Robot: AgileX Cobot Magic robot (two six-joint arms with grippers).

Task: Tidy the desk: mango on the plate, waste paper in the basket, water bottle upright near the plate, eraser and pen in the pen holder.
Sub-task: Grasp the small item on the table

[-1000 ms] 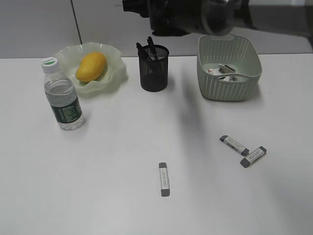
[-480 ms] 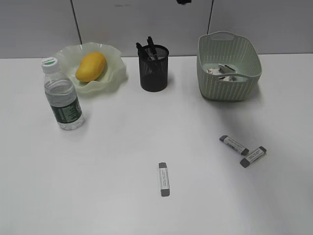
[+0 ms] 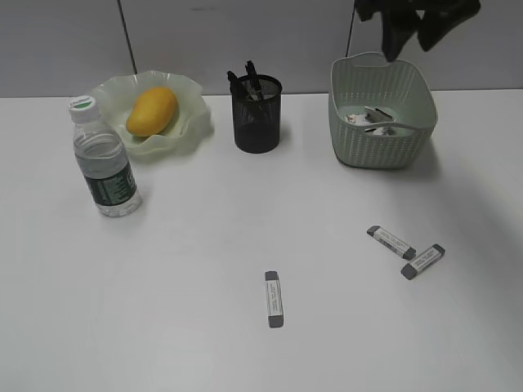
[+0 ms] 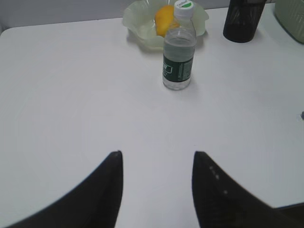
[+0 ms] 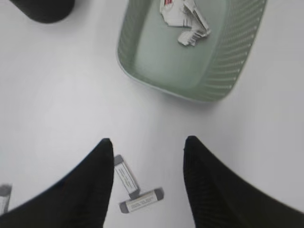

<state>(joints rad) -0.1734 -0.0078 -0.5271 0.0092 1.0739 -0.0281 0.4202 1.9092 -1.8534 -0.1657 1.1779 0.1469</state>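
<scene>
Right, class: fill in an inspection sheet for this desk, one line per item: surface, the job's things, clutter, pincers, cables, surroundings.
Surface: white desk, bare at the front left.
Job's things: mango on the plate; water bottle upright beside it; waste paper in the basket; pens in the pen holder; three erasers lying loose on the desk.
Clutter: nothing seen.
Pincers: left pincer open, empty; right pincer open, empty, near the basket.
Cables: nothing seen.
Surroundings: grey wall panels.

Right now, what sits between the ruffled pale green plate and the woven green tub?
The black wire-mesh pen holder with dark pens stands between plate and tub, seen in the exterior view.
</scene>
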